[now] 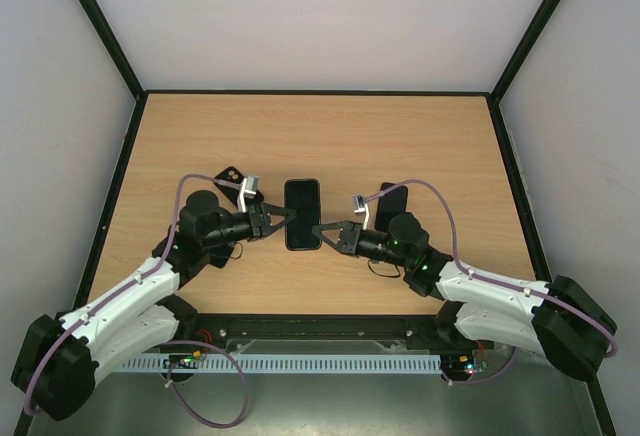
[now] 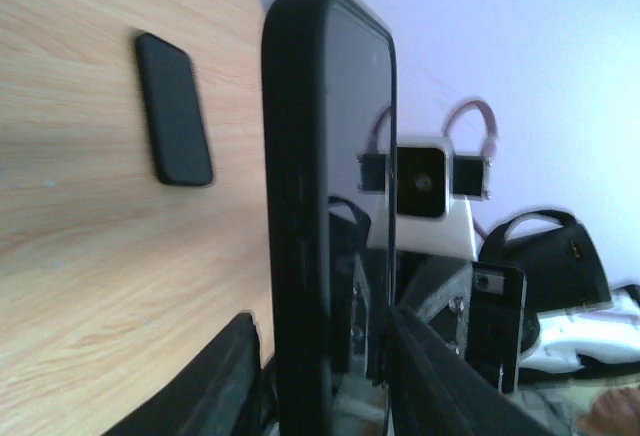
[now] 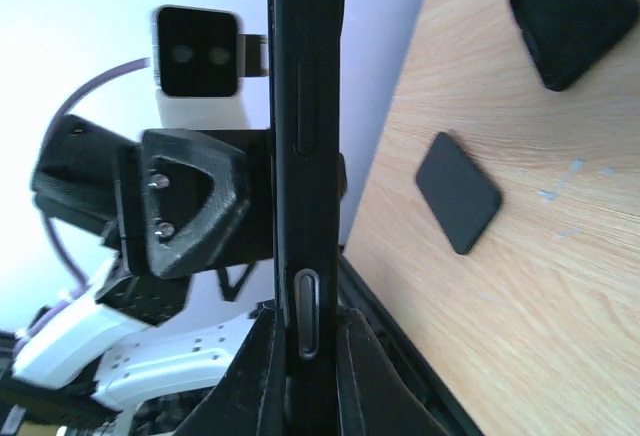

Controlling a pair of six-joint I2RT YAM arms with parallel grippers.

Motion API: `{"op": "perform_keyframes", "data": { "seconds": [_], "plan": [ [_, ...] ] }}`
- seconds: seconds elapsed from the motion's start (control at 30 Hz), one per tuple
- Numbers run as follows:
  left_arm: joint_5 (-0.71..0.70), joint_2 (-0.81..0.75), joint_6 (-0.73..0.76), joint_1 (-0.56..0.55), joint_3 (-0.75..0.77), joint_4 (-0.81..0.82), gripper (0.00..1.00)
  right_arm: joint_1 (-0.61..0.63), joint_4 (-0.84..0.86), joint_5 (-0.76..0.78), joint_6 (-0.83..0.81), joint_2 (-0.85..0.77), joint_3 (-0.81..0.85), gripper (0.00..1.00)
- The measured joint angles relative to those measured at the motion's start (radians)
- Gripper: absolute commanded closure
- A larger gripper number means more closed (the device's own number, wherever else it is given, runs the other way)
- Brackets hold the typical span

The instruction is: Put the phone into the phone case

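Black phone (image 1: 302,214): it is held screen up in the air above mid-table, gripped on its right long edge by the right gripper. Its back does not touch the wood.
Phone edge: from the right wrist we see a matte dark side with a slot and an oblong button. From the left wrist we see a thick dark rim around glossy glass. We cannot tell whether that rim is the phone case or the phone's own frame.
Left gripper (image 1: 287,217): it is letting go of the phone's left edge, and its fingers (image 2: 215,386) sit one by the back and one by the glass.
Right gripper (image 1: 324,229): it is closed tight on the phone's right edge, toward the phone's near end, and its fingers (image 3: 365,386) hug both faces.
Black slab (image 1: 392,199): it lies flat on the wood to the right of the phone, apart from it and partly under the right arm.
Black cover (image 1: 232,178): it lies to the left of the phone, beyond the left arm, which hides part of it. We see small pale dots near one corner.
Rimmed piece (image 3: 575,16): this dark piece with a raised border lies on the wood past the phone, seen from the right wrist.
Flat piece (image 3: 458,192): this smaller dark piece lies apart from the rimmed one. We cannot tell which of the two is the cover seen from above.
Table (image 1: 320,136): light wood under the phone, with a dark frame.
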Motion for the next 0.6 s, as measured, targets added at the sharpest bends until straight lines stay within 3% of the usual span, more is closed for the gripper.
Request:
{"op": "perform_keyframes", "data": {
  "seconds": [0.1, 0.3, 0.4, 0.6],
  "plan": [
    [-0.073, -0.021, 0.028, 0.012, 0.012, -0.088, 0.27, 0.002, -0.066, 0.027, -0.013, -0.001, 0.003, 0.98],
    [-0.193, -0.076, 0.086, 0.042, 0.042, -0.248, 0.05, 0.001, -0.256, 0.121, -0.075, 0.0, 0.045, 0.98],
    [-0.216, -0.09, 0.101, 0.064, 0.042, -0.292, 0.0, -0.005, -0.332, 0.167, -0.113, 0.009, 0.08, 0.98],
    [-0.256, -0.105, 0.11, 0.154, 0.042, -0.396, 0.0, -0.087, -0.39, 0.204, -0.165, 0.08, 0.132, 0.98]
  ]
}}
